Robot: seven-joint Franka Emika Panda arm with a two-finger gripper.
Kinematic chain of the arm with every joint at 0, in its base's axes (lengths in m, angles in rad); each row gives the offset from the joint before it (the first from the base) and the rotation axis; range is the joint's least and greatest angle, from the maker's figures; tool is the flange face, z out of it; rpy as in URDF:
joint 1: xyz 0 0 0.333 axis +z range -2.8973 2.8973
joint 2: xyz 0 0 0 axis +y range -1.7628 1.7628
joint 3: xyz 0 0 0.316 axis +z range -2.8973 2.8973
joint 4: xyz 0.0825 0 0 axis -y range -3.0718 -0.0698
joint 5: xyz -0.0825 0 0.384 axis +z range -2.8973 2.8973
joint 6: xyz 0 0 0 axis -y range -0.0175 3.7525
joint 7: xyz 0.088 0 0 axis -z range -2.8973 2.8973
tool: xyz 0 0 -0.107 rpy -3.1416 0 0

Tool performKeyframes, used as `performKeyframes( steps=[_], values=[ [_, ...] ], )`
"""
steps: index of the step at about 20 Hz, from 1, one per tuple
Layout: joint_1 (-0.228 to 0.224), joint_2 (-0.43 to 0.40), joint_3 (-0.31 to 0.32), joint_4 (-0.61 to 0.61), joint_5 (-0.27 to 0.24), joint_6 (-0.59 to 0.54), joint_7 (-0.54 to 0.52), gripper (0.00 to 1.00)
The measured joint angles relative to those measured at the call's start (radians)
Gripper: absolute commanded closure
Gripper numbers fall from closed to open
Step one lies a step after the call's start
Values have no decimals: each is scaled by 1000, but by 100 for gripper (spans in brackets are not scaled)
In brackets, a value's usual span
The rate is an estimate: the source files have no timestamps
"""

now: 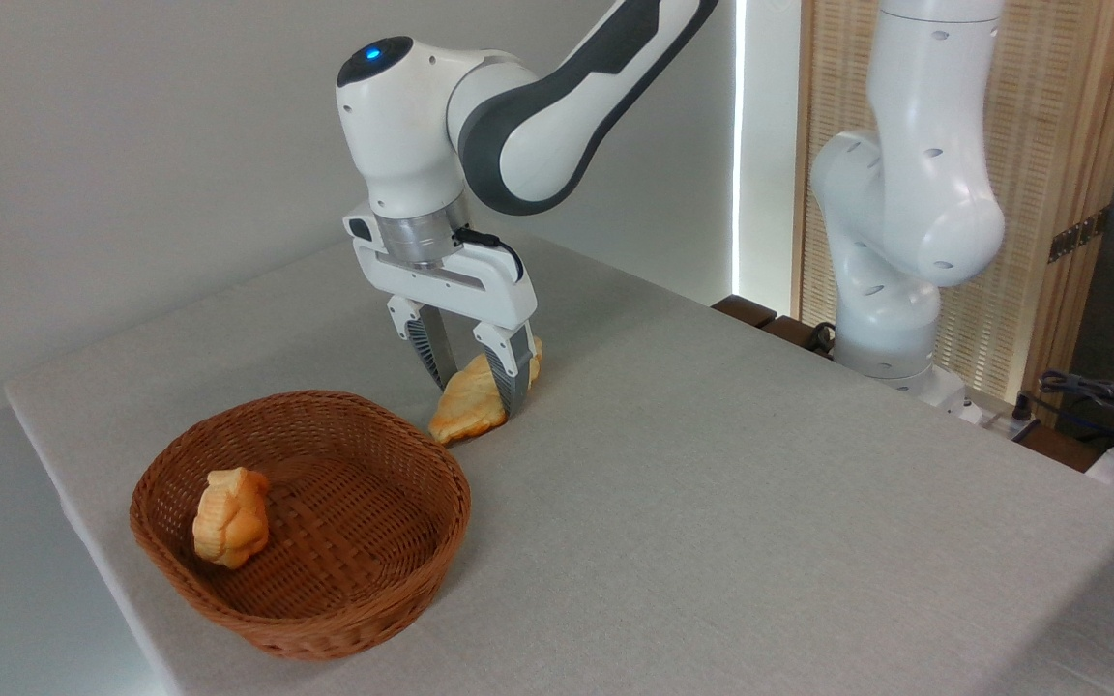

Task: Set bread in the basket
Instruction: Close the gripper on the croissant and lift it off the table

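The bread (465,406), a long golden-orange ridged loaf, lies on the grey tablecloth just behind the right rim of the basket (441,541). The basket is round, shallow, brown wicker and sits at the front left. My gripper (477,399) points down over the loaf's middle. It is open, with one finger (431,353) behind the loaf and the other finger (509,382) in front of it. The loaf's far tip (536,356) shows past the front finger. Whether the pads touch the loaf I cannot tell.
A small, lumpy pale-orange bread piece (231,517) lies inside the basket at its left side. A second white robot arm (891,222) stands at the table's far right edge, with cables (1099,396) beside it. A wall runs behind the table.
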Motion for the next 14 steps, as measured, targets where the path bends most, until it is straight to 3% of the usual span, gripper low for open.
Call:
performKeyframes(
  steps=[10, 14],
  values=[
    [0, -5, 0, 7, 2, 0, 2, 71],
    [0, -5, -1, 7, 27, 0, 2, 96]
  ],
)
